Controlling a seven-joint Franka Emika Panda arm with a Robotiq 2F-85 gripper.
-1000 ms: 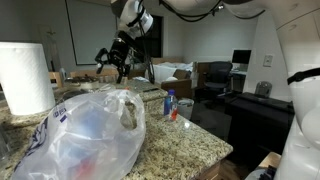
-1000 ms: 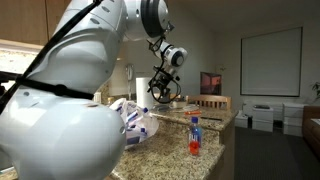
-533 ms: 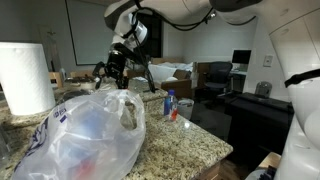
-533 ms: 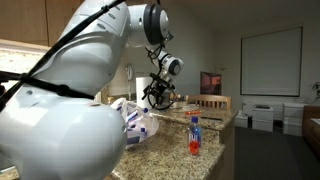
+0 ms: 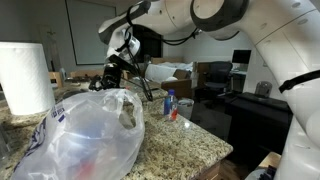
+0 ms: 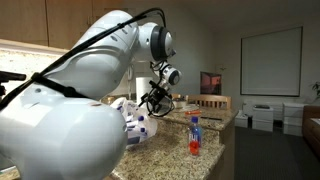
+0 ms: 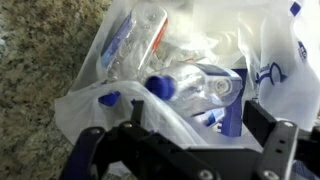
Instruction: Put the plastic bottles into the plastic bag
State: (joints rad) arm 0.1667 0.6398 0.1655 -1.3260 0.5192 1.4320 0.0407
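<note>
- Since a sec ago the hand dropped lower over the plastic bag, jaws apart.
- The wrist view shows plastic bottles inside; in an exterior view one bottle stands on the counter.

**Granite counter up front, office clutter behind**

Here's a speckled brown granite countertop, with a brown wooden cabinet up high at the edge. The walls are pale, and a large white framed board hangs on one. Further back there's a dark computer monitor, open cardboard boxes and white drawer units. The light is soft and even.
</note>
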